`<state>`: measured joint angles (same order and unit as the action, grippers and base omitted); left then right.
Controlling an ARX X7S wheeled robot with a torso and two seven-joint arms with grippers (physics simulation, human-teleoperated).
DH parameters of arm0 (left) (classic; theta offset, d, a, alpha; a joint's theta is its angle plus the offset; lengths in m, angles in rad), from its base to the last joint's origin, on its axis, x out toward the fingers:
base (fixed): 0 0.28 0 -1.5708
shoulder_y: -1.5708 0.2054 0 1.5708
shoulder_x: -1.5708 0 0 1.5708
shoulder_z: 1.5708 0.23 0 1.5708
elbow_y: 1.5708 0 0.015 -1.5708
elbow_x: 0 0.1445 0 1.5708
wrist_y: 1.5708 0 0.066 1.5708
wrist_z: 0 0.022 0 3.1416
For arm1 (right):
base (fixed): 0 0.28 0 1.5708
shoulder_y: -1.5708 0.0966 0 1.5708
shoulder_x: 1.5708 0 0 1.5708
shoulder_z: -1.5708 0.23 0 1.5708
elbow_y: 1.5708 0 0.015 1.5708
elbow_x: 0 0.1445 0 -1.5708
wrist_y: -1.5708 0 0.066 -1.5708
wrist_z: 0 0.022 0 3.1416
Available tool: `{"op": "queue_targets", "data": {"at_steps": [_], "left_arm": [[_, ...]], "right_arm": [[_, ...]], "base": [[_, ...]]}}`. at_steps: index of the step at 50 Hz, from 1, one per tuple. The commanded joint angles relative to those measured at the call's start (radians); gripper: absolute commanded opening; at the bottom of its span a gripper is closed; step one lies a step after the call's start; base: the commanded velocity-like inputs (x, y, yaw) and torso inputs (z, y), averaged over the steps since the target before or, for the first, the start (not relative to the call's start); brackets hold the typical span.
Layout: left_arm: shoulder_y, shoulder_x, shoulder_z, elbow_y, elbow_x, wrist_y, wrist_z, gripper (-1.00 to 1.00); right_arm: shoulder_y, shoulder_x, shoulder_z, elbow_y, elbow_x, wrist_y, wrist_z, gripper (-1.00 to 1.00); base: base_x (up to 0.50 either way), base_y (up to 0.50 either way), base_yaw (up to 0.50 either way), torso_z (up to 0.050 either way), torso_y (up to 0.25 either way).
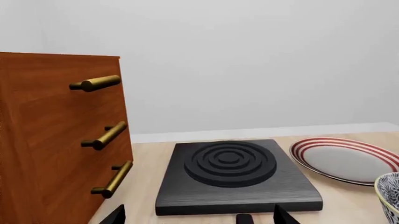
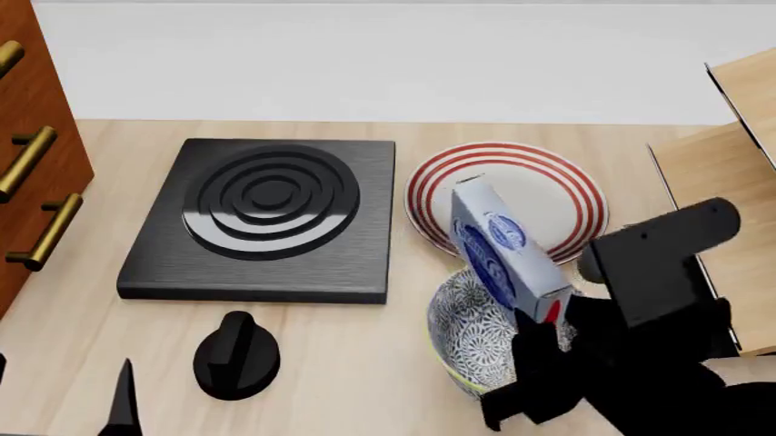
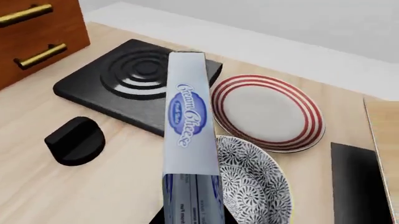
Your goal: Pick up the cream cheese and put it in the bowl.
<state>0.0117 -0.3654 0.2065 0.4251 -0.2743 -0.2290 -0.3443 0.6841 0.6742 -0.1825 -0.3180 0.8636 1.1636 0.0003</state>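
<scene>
the wooden desk (image 2: 352, 345) carries everything here. a brown drawer cabinet (image 2: 31, 154) with brass handles stands at its left edge, and a black stove plate (image 2: 273, 218) with raised rings lies toward the back, its round black knob (image 2: 236, 356) nearer the front edge. the white plate with red rings (image 2: 558, 195) lies just right of the stove plate. in front of that plate sits the bowl (image 2: 467, 336), deep, patterned black and white, placed where the right arm can reach it easily.

the right gripper (image 2: 548, 350) pinches the cream cheese (image 2: 500, 243) by its lower end, holding it tilted above the bowl's rim, probably ready to lower in. the box is slim, pale blue-grey, with a dark blue oval logo and white script.

the left gripper (image 1: 196, 215) shows only dark finger tips set apart, holding nothing, idle near the cabinet.
</scene>
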Motion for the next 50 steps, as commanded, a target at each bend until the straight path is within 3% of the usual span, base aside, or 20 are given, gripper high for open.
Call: {"op": "queue_targets", "data": {"at_steps": [1,9,50], "left_arm": [[-0.003,-0.004,-0.002,0.000,-0.005,-0.001,-0.002,1.00],[-0.003,-0.006,-0.002,0.002,-0.006,-0.001,-0.006,1.00],[-0.001,-0.003,0.011,-0.029,0.024,0.034,-0.031,1.00]], "right_arm": [[0.187,-0.048,-0.013,0.209,-0.032,0.121,0.084,-1.00],[0.248,-0.090,-0.049,0.361,-0.082,0.149,0.126,-1.00],[0.288,-0.126,-0.150,0.390,-0.057,0.261,0.160,-1.00]], "base": [[0.00,0.00,0.00,0.000,0.000],[0.00,0.00,0.00,0.000,0.001],[0.00,0.00,0.00,0.000,0.000]]}}
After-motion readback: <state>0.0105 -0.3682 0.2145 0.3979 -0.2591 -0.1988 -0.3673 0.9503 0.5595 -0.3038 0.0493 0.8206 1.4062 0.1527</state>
